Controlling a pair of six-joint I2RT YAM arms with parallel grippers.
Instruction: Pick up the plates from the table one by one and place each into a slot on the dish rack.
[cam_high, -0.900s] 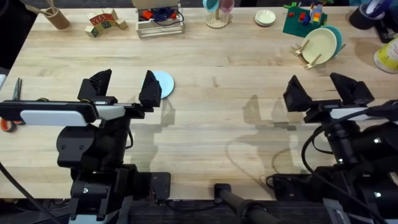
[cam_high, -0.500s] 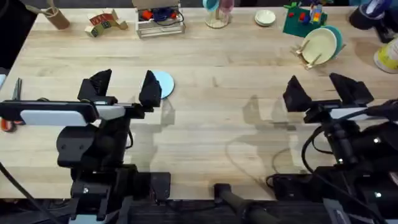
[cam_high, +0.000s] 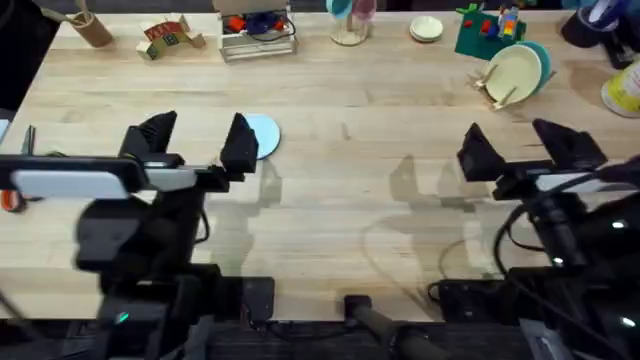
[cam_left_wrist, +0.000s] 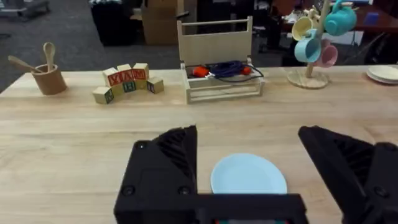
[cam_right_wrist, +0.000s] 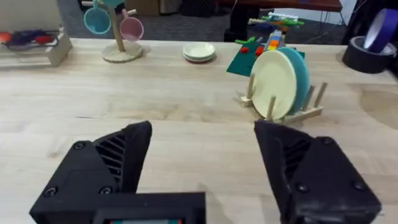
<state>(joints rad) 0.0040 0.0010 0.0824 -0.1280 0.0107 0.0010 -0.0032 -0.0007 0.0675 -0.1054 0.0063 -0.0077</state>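
A pale blue plate (cam_high: 264, 134) lies flat on the table (cam_high: 350, 180), left of centre. My left gripper (cam_high: 197, 140) hovers open just beside it, and the right finger (cam_high: 241, 146) covers the plate's left edge. In the left wrist view the blue plate (cam_left_wrist: 249, 175) sits between the spread fingers of the left gripper (cam_left_wrist: 247, 135). The dish rack (cam_high: 497, 88) stands at the far right and holds a cream plate (cam_high: 514, 70) and a teal plate (cam_high: 541, 58) upright. My right gripper (cam_high: 522, 150) is open and empty, short of the rack (cam_right_wrist: 309, 113) with its cream plate (cam_right_wrist: 275, 74).
Along the far edge stand a cup with wooden spoons (cam_high: 88, 27), letter blocks (cam_high: 165, 36), a wooden crate with cables (cam_high: 258, 30), a mug tree (cam_high: 349, 22), a stack of small dishes (cam_high: 426, 29) and a green toy-brick base (cam_high: 486, 32). A tape roll (cam_right_wrist: 369, 46) is at the right.
The left arm's body has shifted slightly left and shows blurred. Its gripper stays open beside the blue plate. The plate and the right arm have hardly moved.
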